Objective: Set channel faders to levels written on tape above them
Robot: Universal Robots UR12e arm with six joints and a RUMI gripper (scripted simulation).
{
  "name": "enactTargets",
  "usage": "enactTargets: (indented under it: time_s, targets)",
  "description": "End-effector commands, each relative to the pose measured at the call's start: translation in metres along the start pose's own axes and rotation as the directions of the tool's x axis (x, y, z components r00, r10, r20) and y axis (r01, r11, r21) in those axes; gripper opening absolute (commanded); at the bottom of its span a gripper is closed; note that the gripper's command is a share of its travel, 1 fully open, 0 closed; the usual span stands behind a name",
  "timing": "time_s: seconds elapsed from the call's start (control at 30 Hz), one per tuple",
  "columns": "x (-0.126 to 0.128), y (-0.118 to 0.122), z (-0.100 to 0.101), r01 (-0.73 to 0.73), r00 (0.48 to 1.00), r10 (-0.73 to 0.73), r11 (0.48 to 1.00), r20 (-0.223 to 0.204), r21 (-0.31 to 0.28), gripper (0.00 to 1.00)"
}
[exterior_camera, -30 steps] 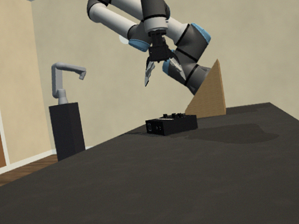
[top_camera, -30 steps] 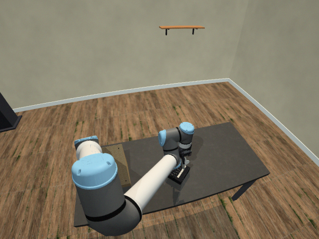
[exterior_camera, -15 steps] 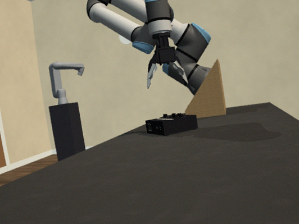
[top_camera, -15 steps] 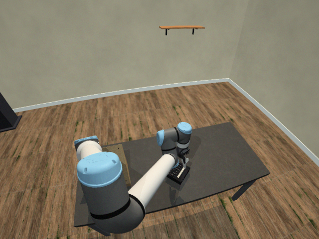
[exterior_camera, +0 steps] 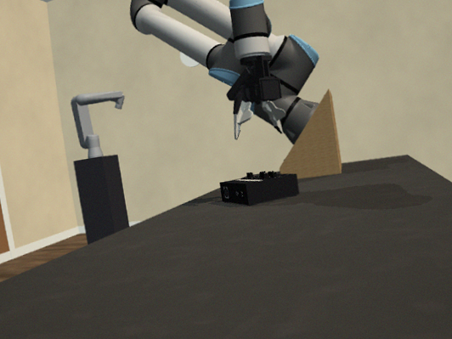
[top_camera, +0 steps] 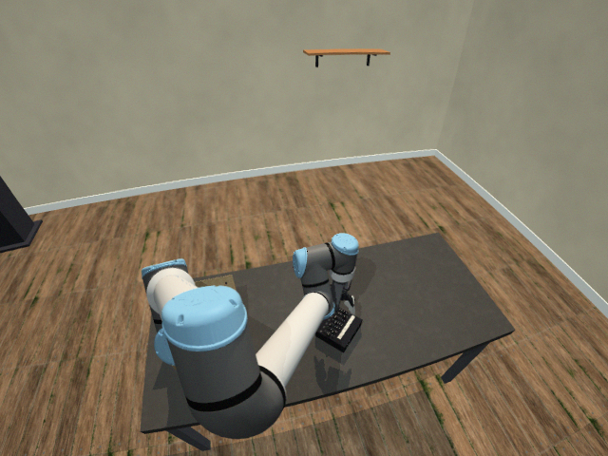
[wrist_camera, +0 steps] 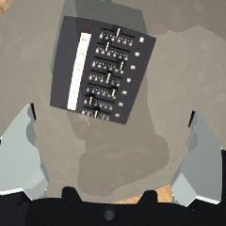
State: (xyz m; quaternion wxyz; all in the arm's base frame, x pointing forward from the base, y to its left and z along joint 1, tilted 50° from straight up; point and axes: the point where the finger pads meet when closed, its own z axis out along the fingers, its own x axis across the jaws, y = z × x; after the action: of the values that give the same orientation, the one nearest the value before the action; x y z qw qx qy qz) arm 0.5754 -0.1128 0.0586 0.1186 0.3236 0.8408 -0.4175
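Observation:
The black lighting desk (top_camera: 350, 339) (exterior_camera: 271, 190) (wrist_camera: 68, 47) lies on the dark table, turned at an angle. A white tape strip (top_camera: 346, 327) (wrist_camera: 78, 71) runs along one side of its top; its writing is too small to read. Several fader slots lie in rows beside the tape, with caps at differing positions, among them a cap at one end (wrist_camera: 118, 32) and a cap farther along (wrist_camera: 90, 100). I cannot tell which fader is the master. My gripper (exterior_camera: 258, 134) (wrist_camera: 112, 107) is open and empty, pointing down above the desk, clear of it.
A wooden wedge-shaped board (exterior_camera: 318, 150) stands on the table (top_camera: 417, 294) (exterior_camera: 234, 272) behind the desk, near the arm's base. A small grey arm (exterior_camera: 84, 119) on a dark pedestal (exterior_camera: 101, 196) stands beyond the table. A wooden shelf (top_camera: 346, 51) hangs on the wall.

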Motion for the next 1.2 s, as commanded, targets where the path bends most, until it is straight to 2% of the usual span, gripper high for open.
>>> enactTargets:
  time_s: [0.0, 0.17, 0.37, 0.43, 0.67, 0.93, 1.0, 1.17]
  targets:
    - [0.005, 0.001, 0.006, 0.198, 0.980, -0.198, 0.980, 0.017, -0.014, 1.00]
    - [0.011, 0.003, 0.012, 0.407, 0.913, -0.407, 0.913, 0.022, -0.005, 1.00]
    - [0.019, 0.005, 0.019, 0.620, 0.785, -0.619, 0.785, 0.023, 0.006, 1.00]
    - [0.019, 0.005, 0.019, 0.620, 0.785, -0.619, 0.785, 0.023, 0.006, 1.00]
    - [0.027, 0.008, 0.026, 0.795, 0.606, -0.795, 0.606, 0.021, 0.017, 1.00]
    - [0.035, 0.011, 0.032, 0.905, 0.424, -0.906, 0.424, 0.016, 0.025, 1.00]
    - [0.035, 0.011, 0.032, 0.905, 0.424, -0.906, 0.424, 0.016, 0.025, 1.00]
    - [0.039, 0.012, 0.034, 0.939, 0.343, -0.939, 0.344, 0.013, 0.029, 1.00]
